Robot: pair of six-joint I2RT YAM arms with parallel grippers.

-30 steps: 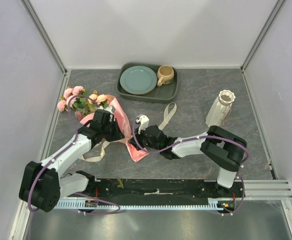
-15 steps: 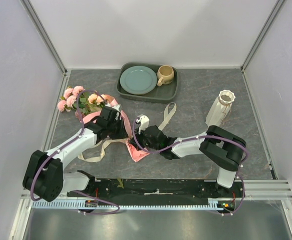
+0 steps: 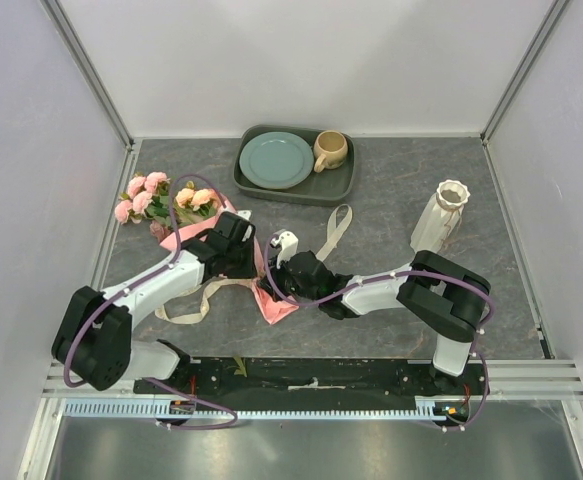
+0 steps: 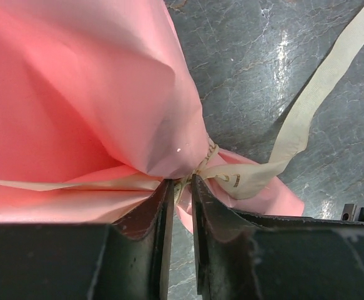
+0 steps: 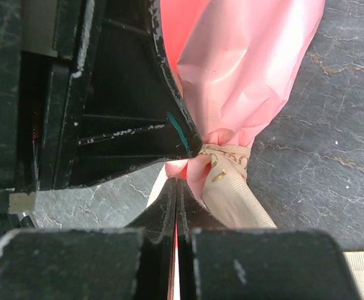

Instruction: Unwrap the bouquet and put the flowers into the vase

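Observation:
The bouquet [image 3: 161,200] lies at the left, its pink and peach blooms pointing to the far left. Its salmon paper cone [image 4: 82,94] narrows to a cream ribbon [image 4: 319,94] knotted near the table's middle. My left gripper [image 4: 182,182] stands with its jaws a narrow gap apart, tips against the knot [image 4: 210,156]. My right gripper [image 5: 176,182] is shut on the thin tail of the paper below the knot, facing the left fingers [image 5: 138,125]. In the top view the left gripper [image 3: 256,262] and right gripper [image 3: 270,284] nearly meet. The vase [image 3: 441,218] stands upright at the right.
A dark tray [image 3: 343,186] at the back holds a teal plate [image 3: 275,160] and a tan mug [image 3: 329,150]. Loose ribbon ends trail toward the tray [image 3: 336,230] and toward the near left [image 3: 186,312]. White walls close in on three sides.
My left gripper has slid right along the paper cone to the knot, and its jaws have parted a little. The right gripper has stayed shut on the paper tail.

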